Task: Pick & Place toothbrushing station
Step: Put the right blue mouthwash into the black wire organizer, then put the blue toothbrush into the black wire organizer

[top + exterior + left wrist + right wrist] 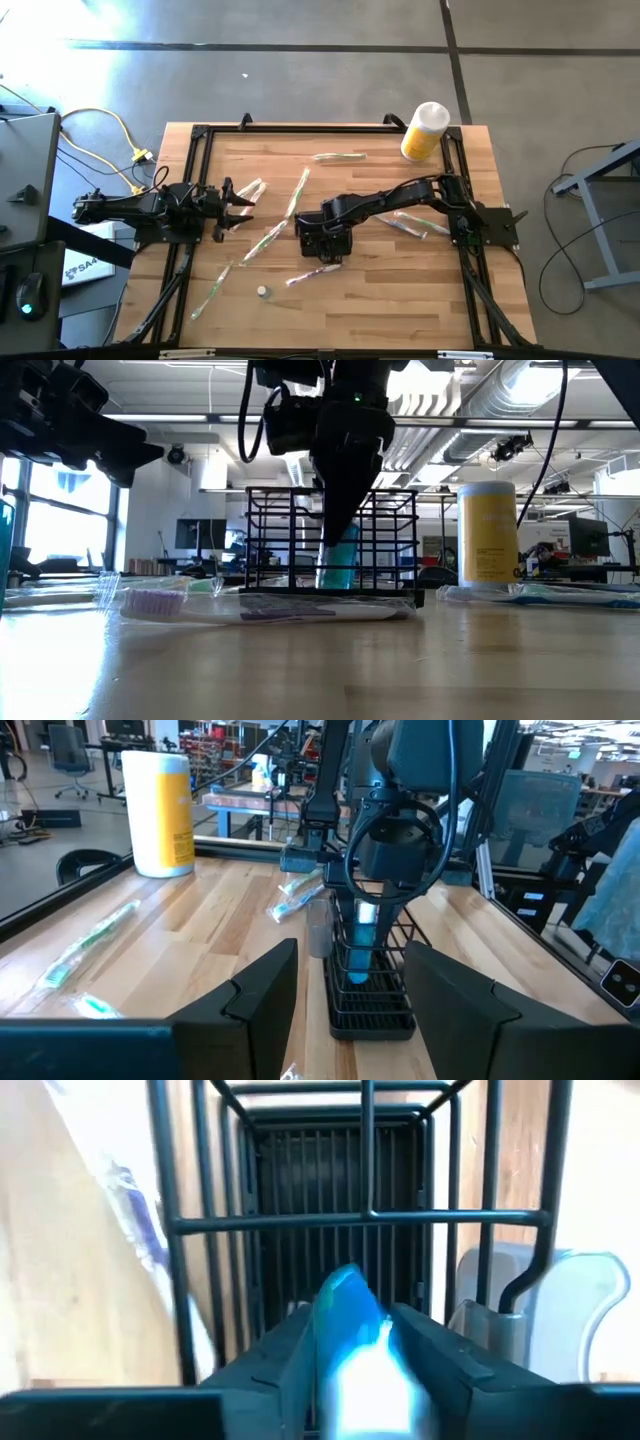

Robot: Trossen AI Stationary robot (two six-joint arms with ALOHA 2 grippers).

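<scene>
Wooden table (pixel 380 290) — wrapped toothbrushes (pixel 339 156) scattered; yellow bottle (pixel 424 131) at corner; black wire rack (pixel 330 540) mid-table.

Wooden table strewn with wrapped toothbrushes, a yellow bottle at its upper right.

In the high view the table (pixel 380 300) fills the centre of the frame, and the bottle (pixel 424 131), with a white cap, sits at its upper right corner. One toothbrush (pixel 339 156) lies near the top edge, another (pixel 297 194) slants just left of centre, one (pixel 210 293) lies at lower left, and one (pixel 312 275) sits below centre. A small round object (pixel 262 292) rests near the bottom, between these last two. A yellow cable (pixel 110 135) loops over the floor at the left. In the low view a purple-bristled toothbrush (pixel 260 606) lies across the foreground.
</scene>
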